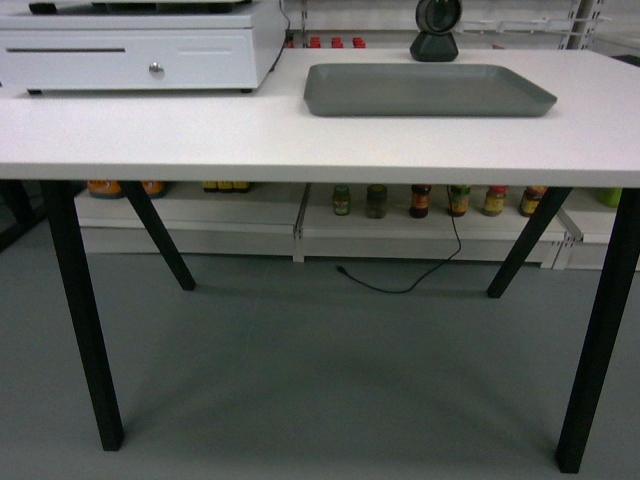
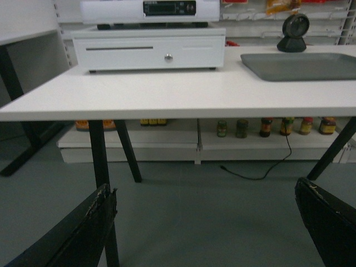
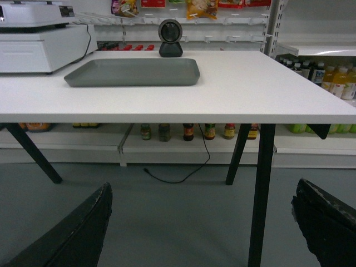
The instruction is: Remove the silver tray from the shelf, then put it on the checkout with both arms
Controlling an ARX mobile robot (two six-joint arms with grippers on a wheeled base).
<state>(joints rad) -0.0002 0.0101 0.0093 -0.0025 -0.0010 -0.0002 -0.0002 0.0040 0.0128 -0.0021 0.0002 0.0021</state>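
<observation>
In the head view, the silver tray (image 1: 428,90) is seen lying flat on the checkout (image 1: 300,140), toward the far edge and right of the middle. A white cash drawer (image 1: 135,50) is set at the far left corner, close beside the tray, and a black scanner (image 1: 436,30) stands just behind the tray's far rim. Jars (image 1: 420,200) are lined on a low shelf (image 1: 400,225) behind the dark legs, and a black cable (image 1: 420,270) is trailed onto the grey floor. Neither gripper is seen here.

In the left wrist view, the left gripper (image 2: 206,233) is held low in front of the checkout's near edge, its 2 fingers (image 2: 83,228) spread wide with nothing between them. The tray is seen at the far right of the counter, the cash drawer near the middle.

In the right wrist view, the right gripper (image 3: 200,233) is likewise held below the near edge, its jaws wide apart and empty. The tray lies left of centre, just beside the cash drawer, with the scanner behind it.
</observation>
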